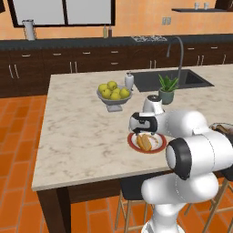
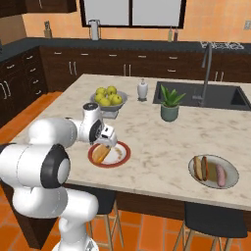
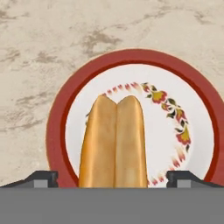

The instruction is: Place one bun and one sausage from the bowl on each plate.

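The gripper [image 3: 112,177] hangs just over the red-rimmed plate [image 3: 59,109] with its fingers spread wide; the two dark fingertips [image 3: 41,178] stand out to either side of the bun [image 3: 114,142], clear of it, and nothing is clasped between them. Seen from the right side of the base, the gripper [image 2: 105,142] sits right above the far end of the bun [image 2: 101,153], though whether it touches the bread I cannot tell from there.

The bun is a long split hot-dog roll, golden brown, lying flat on the plate. In the hand view its long axis runs straight up from between the fingers toward the plate's middle, so it lies lengthwise between the open fingers. From the left base view the bun [image 1: 144,142] lies on the left part of the plate [image 1: 157,146], slanted across it.

The plate sits on the marble island counter [image 2: 162,142], near the front edge. Farther right along that edge, well apart, the light grey shallow bowl [image 2: 230,180] holds another bun [image 2: 199,167] and a pinkish sausage [image 2: 221,175], lying side by side.
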Robot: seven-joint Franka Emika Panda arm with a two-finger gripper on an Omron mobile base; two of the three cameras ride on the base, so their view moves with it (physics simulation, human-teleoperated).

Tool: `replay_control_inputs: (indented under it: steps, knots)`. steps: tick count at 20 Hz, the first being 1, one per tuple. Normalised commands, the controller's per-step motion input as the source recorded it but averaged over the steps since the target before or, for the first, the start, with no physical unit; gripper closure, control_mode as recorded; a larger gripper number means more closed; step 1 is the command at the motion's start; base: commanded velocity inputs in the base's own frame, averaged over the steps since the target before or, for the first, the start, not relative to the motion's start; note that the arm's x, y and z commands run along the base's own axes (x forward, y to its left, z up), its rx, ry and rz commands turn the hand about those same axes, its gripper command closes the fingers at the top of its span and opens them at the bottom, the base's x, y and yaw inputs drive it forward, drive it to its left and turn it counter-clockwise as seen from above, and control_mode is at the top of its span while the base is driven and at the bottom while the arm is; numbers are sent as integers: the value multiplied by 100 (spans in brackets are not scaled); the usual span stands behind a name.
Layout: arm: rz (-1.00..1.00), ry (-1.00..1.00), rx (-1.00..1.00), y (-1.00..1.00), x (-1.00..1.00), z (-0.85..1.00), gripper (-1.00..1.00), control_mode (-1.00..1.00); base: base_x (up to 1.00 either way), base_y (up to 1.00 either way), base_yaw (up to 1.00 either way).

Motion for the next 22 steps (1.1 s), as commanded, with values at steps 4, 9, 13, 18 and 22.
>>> replay_control_inputs:
  steps: [4, 9, 13, 18, 22]
  knots:
    - [-1, 0, 0, -1, -59, 68, -100, -100, 0, 0, 0]
    - [-1, 0, -2, -3, -100, 57, -100, -100, 0, 0, 0]
    - [-3, 2, -1, -8, -100, 65, -100, -100, 0, 0, 0]
    - [0, 0, 0, -5, -100, 54, -100, -100, 0, 0, 0]
    - [0, 0, 0, -13, -79, 60, -100, -100, 0, 0, 0]
